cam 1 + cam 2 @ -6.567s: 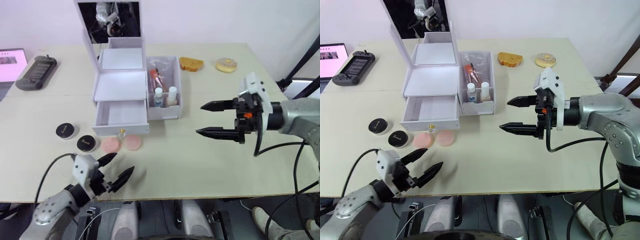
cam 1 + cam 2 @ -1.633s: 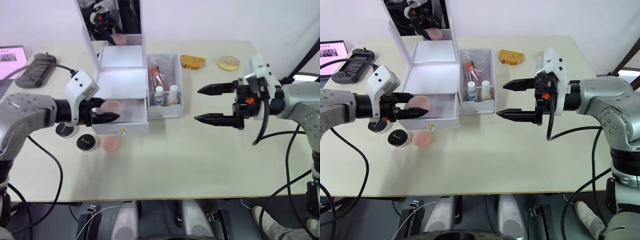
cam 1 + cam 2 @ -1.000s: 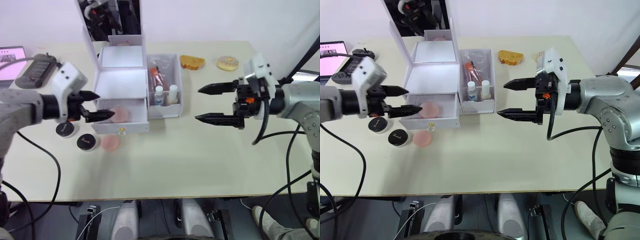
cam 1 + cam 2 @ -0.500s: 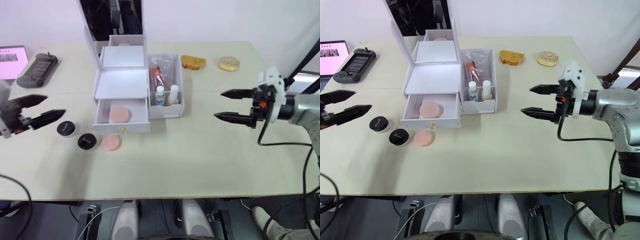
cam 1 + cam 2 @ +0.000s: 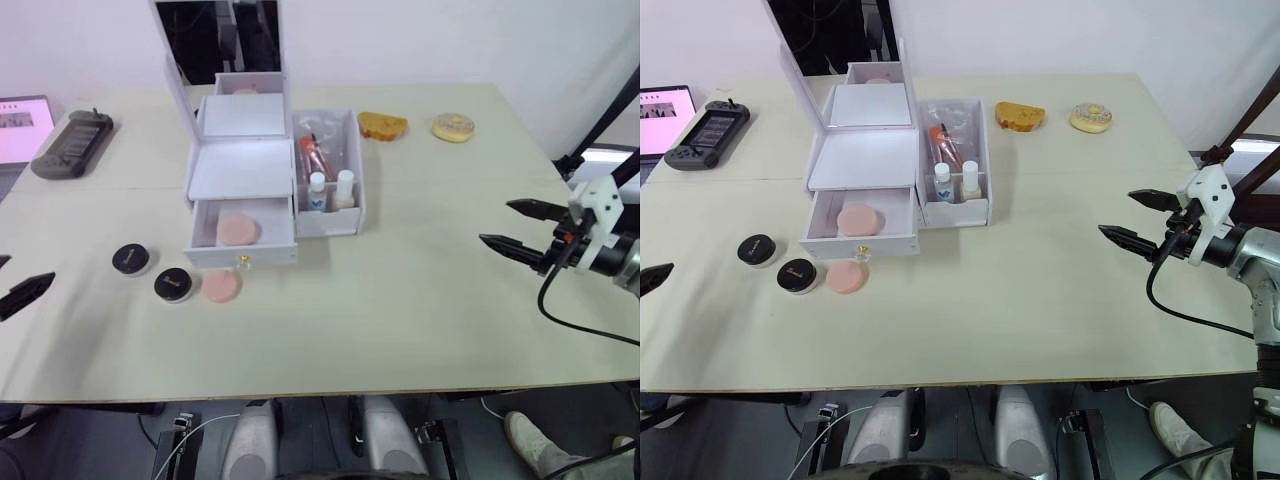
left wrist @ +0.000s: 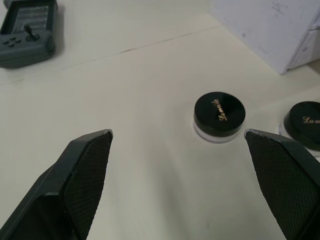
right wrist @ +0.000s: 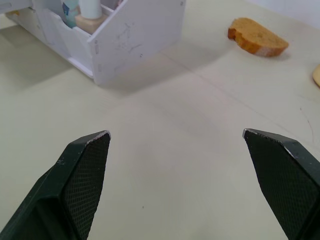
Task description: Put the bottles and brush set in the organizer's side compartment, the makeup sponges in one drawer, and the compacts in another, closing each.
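Observation:
The white organizer (image 5: 240, 168) stands at the back left with one drawer pulled open. One peach makeup sponge (image 5: 238, 229) lies inside that drawer. The other sponge (image 5: 221, 286) lies on the table in front of it. Two black compacts (image 5: 131, 259) (image 5: 173, 285) sit to its left. The side compartment (image 5: 352, 215) holds both bottles (image 5: 317, 190) (image 5: 345, 187) and the brush set (image 5: 315, 156). My left gripper (image 6: 177, 134) is open and empty at the table's left edge, short of the compacts. My right gripper (image 5: 497, 222) is open and empty far to the right.
The mirror lid (image 5: 220, 40) stands upright behind the organizer. A dark game console (image 5: 72, 143) and a lit screen (image 5: 20, 125) lie at the far left. A bread slice (image 5: 383, 126) and a doughnut (image 5: 453, 128) rest at the back right.
My left gripper carried one sponge into the open drawer, let go of it, and drew back to the table's left edge. My right gripper drew back to the right.

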